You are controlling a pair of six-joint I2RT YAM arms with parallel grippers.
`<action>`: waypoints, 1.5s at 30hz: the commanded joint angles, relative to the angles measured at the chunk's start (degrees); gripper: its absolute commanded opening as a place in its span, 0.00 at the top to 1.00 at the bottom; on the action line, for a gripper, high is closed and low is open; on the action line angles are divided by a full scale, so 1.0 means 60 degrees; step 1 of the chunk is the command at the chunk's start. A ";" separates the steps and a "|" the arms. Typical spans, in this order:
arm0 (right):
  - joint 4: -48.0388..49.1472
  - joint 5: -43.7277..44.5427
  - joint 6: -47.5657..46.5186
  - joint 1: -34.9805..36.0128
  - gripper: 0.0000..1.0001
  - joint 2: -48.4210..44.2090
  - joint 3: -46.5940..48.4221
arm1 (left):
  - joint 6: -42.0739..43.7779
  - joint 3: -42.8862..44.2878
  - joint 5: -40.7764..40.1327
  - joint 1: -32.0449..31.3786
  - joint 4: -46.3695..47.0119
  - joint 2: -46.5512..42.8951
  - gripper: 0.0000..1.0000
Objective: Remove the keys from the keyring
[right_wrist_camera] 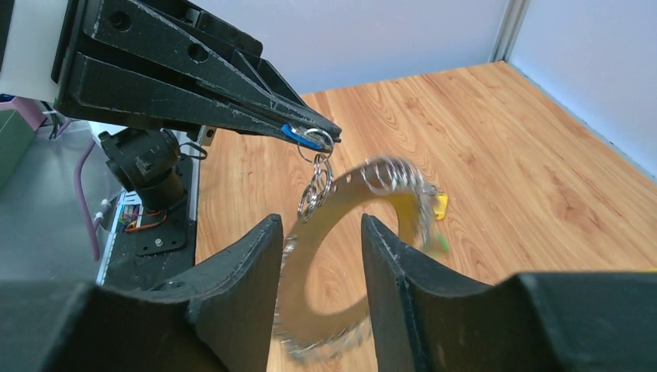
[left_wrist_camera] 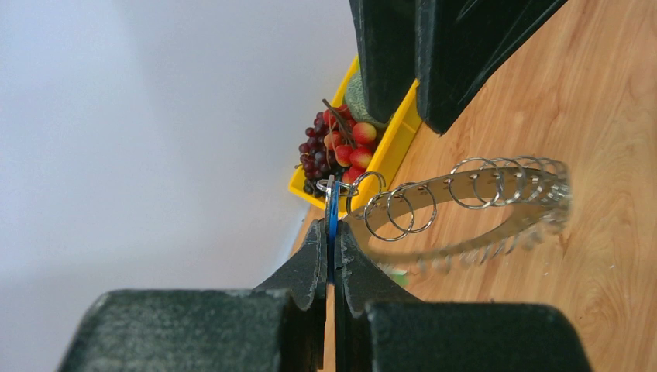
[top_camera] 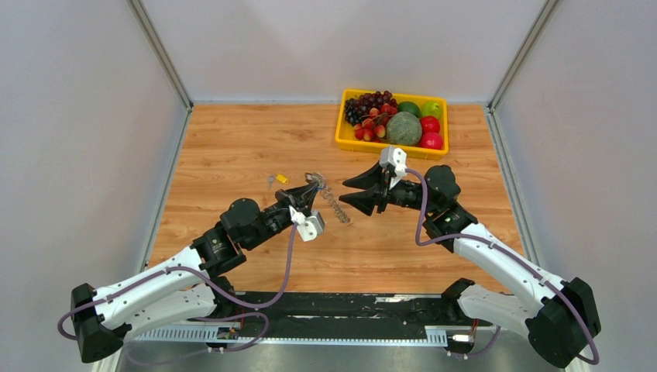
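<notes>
My left gripper (top_camera: 313, 188) is shut on a blue-headed key (left_wrist_camera: 332, 221), held above the table. The keyring (top_camera: 335, 204) hangs from that key by small silvery loops and looks motion-blurred. It shows as a tan ring with a fringe of loops in the left wrist view (left_wrist_camera: 496, 186). My right gripper (top_camera: 343, 194) is open, just right of the ring. In the right wrist view the keyring (right_wrist_camera: 329, 263) hangs between my open fingers (right_wrist_camera: 240, 271) without being gripped. A yellow key (top_camera: 282, 179) and a small silvery key (top_camera: 270, 183) lie loose on the table. A green key (right_wrist_camera: 442, 245) lies by the yellow one (right_wrist_camera: 439, 205).
A yellow bin (top_camera: 342, 138) of toy fruit stands at the back of the wooden table, right of centre. Grey walls close in the left, right and back edges. The arm bases and a black rail run along the near edge.
</notes>
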 commanded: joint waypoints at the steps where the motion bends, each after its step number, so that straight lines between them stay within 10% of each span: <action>1: 0.0599 -0.0288 -0.0101 0.0162 0.56 0.0175 0.0407 | -0.0225 0.0337 0.0704 -0.0045 0.0398 -0.0182 1.00; 45: 0.0023 -0.1567 -0.0342 0.0905 0.75 0.1825 0.1517 | -0.0105 0.0160 0.1212 -0.0030 0.0664 -0.0429 1.00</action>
